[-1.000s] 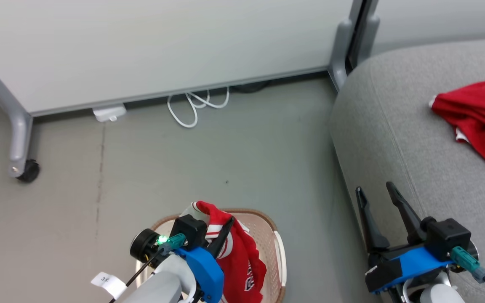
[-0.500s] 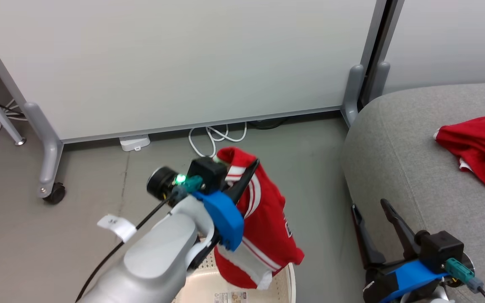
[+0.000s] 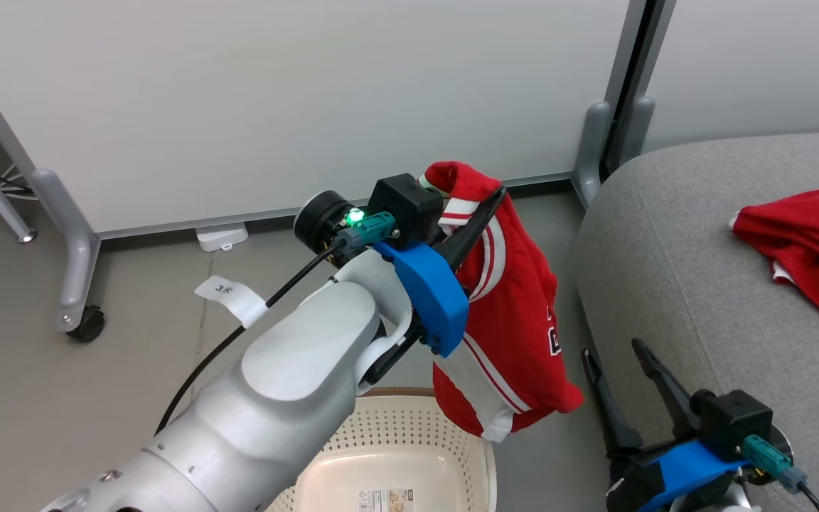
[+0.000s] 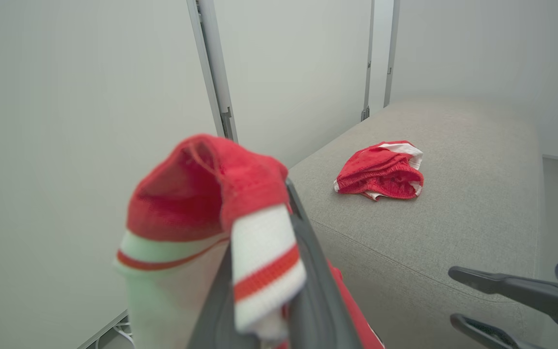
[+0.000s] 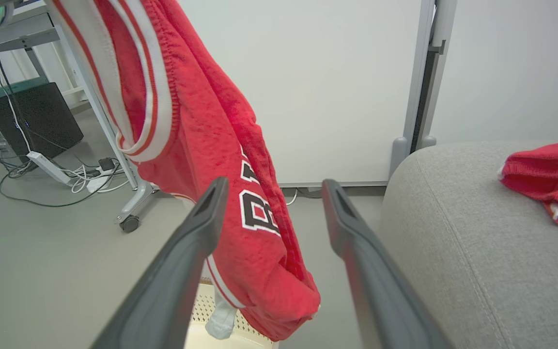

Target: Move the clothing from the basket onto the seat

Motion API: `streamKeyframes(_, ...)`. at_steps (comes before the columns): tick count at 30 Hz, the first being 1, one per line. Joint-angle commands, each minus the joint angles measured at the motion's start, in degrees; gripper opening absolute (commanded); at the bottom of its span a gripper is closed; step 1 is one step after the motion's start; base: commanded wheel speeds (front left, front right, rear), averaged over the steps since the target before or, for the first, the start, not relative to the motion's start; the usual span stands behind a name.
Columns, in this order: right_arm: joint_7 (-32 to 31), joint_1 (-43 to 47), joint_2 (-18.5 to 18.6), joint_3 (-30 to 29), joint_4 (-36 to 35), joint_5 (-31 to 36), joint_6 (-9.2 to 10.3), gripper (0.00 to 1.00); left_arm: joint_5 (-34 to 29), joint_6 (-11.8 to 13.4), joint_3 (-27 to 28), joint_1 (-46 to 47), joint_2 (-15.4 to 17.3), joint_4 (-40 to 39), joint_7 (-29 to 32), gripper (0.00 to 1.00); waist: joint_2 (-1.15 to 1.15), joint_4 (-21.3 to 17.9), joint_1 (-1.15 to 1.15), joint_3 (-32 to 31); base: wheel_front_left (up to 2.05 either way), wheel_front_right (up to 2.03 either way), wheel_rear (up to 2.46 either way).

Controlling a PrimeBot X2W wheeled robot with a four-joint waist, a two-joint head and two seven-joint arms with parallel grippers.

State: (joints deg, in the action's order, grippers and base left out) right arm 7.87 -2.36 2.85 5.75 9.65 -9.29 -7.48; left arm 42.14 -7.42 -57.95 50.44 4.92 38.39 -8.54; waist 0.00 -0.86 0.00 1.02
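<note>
The seat [image 3: 672,235] is to my right, with one red garment [image 3: 807,235] already lying on it. The basket [image 3: 416,434] sits below, and the part I can see is bare. I hold the second garment [image 3: 516,313] high so it hangs clear of the basket for the carry across. My left gripper [image 3: 491,203] is pinched tight on its striped band. My right gripper [image 3: 612,350] is spread wide and holds nothing. Two garments, one basket.

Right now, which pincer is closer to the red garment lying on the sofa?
Right. The right pincer stands open beside the seat's edge, short of that garment. The left pincer is farther left, above the floor, clamped on the other garment.
</note>
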Motion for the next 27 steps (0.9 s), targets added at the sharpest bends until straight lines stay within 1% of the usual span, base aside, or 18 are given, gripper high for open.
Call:
streamKeyframes(1, -0.2, 0.0, 0.1, 0.1, -0.3, 0.2, -0.03, 1.0, 0.6, 0.0, -0.3, 1.0, 0.0, 0.1, 0.1, 0.0, 0.0, -0.1, 0.0, 0.0, 0.0, 0.0, 0.0)
streamKeyframes(8, -0.8, -0.8, 0.1, 0.6, -0.2, 0.5, -0.03, 1.0, 2.7, 0.0, -2.3, 2.0, -0.5, 0.8, -0.2, 0.0, 0.0, -0.3, 0.0, 0.3, 0.0, 0.0, 0.0)
streamKeyframes(12, -1.5, -2.6, 0.1, 1.9, 0.2, 0.7, -0.03, 1.0, 3.7, 0.0, -3.4, 2.4, -0.7, 1.2, -0.6, 0.0, 0.0, -0.4, 0.0, 0.8, 0.0, 0.0, 0.0)
streamKeyframes(16, -4.4, -7.1, 0.1, 4.6, 3.0, 2.3, -0.03, 1.0, 4.4, 0.0, -4.5, 3.0, -0.8, 1.7, -1.3, 0.0, 0.0, -0.5, 0.0, 1.5, 0.0, 0.0, 0.0)
streamKeyframes(20, -6.8, -11.6, 0.1, 6.2, 7.0, 2.4, -0.03, 1.0, 5.1, 0.0, -5.2, 3.4, -1.0, 2.0, -1.7, 0.0, 0.0, -0.3, 0.0, 1.9, 0.0, 0.0, 0.0)
streamKeyframes(24, -8.0, -15.8, 0.1, 7.4, 11.5, 2.6, -0.03, 1.0, 5.8, 0.0, -6.2, 4.0, -1.3, 2.0, -2.1, 0.0, 0.0, 0.2, 0.0, 2.2, 0.0, 0.0, 0.0)
streamKeyframes(27, -8.1, -18.3, 0.1, 8.3, 15.2, 1.2, -0.03, 1.0, 6.3, 0.0, -6.9, 4.2, -1.4, 2.0, -2.4, 0.0, 0.0, 0.5, 0.0, 2.3, 0.0, 0.0, 0.0)
